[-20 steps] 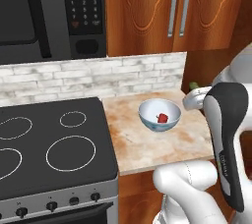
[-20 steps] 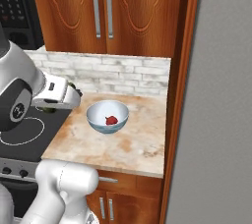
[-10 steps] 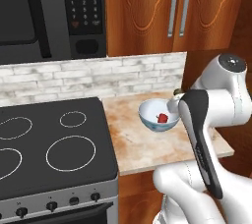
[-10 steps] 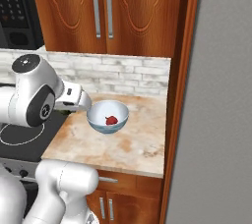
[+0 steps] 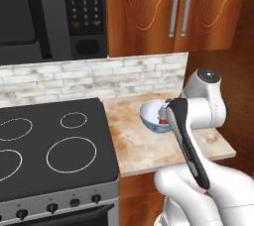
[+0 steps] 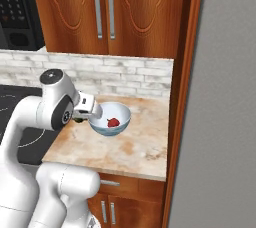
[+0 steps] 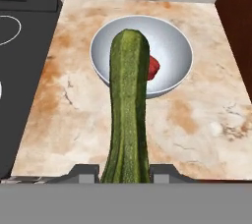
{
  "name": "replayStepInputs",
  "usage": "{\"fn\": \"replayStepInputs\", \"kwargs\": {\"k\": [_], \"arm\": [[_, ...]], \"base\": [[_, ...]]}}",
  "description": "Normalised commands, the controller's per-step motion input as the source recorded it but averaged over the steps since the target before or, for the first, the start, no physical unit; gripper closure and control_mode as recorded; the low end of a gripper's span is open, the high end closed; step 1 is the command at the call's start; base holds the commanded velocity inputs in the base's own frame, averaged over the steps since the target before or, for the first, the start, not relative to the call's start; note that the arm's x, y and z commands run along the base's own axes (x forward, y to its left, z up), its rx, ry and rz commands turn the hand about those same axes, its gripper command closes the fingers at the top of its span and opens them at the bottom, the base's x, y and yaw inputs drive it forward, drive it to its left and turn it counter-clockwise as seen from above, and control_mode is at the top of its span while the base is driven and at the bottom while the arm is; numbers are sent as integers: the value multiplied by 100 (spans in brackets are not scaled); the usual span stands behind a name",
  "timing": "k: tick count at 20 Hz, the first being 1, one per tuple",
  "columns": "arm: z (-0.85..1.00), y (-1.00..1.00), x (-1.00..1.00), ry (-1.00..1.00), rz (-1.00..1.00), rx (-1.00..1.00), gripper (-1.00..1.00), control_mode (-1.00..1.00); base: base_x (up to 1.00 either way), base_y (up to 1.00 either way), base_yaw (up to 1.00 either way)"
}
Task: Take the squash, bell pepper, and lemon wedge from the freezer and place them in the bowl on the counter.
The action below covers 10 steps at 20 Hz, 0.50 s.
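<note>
Since a second ago your arm has swung in from the right edge of the left base view toward the bowl, and its upper joint now stands close beside the bowl where before it was well off to the side; bowl and red piece have not shifted. You can see the freezer (image 6: 220, 122) as the tall grey slab filling the right of the right base view, next to the wooden cabinet side. Your bench (image 5: 144, 145), the mottled tan slab beside the black stovetop (image 5: 49, 145), carries the bowl (image 6: 120, 114) near its back half. Your arm rises from the base, bends at a round white joint, and reaches its hand forward and down so that the hand sits just at the bowl's near rim. Your pincer (image 7: 126, 173) is clamped on the squash (image 7: 129, 100), which juts out lengthwise from between the tips, its far end hanging over the bowl's inside. Under it the bell pepper (image 6: 113, 122) lies on the bowl's floor, partly hidden by the squash in the hand view.
</note>
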Motion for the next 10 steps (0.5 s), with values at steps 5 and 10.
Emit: {"fn": "replayStepInputs", "kwargs": {"k": [5,10], "arm": [[-30,0,54,6,0,0,100,-100],[-8,0,52,9,0,0,100,-100]], "base": [[0,0,0],[0,0,0]]}}
